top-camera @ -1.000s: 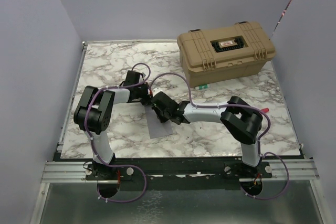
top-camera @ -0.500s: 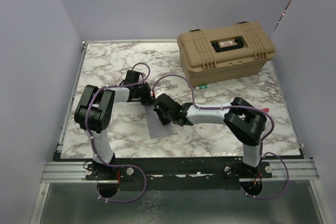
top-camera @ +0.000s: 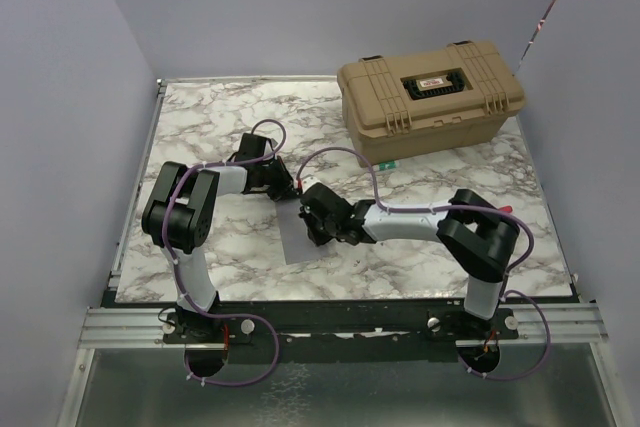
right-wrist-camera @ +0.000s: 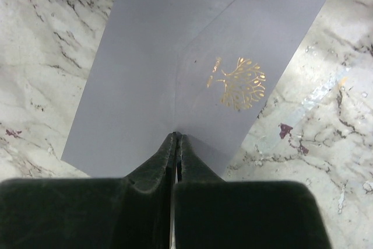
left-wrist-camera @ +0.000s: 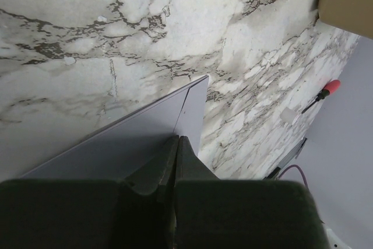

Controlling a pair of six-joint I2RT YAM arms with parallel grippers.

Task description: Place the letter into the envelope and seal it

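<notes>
Blue-grey envelope (top-camera: pixel 300 247) lies left of centre in the top view, on the marble surface (top-camera: pixel 220 117); no letter shows. Right pincer (right-wrist-camera: pixel 176 137) has just closed fully and moved lower in frame, tips on the envelope's crease. Left pincer (left-wrist-camera: pixel 178 139) stays shut at its edge. Whether either grips paper is unclear. Sealing is probably under way.

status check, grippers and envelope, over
Both shut: left gripper, right gripper, tips on the envelope. No letter in sight. Tan toolbox stands apart, nothing blocking.
</notes>
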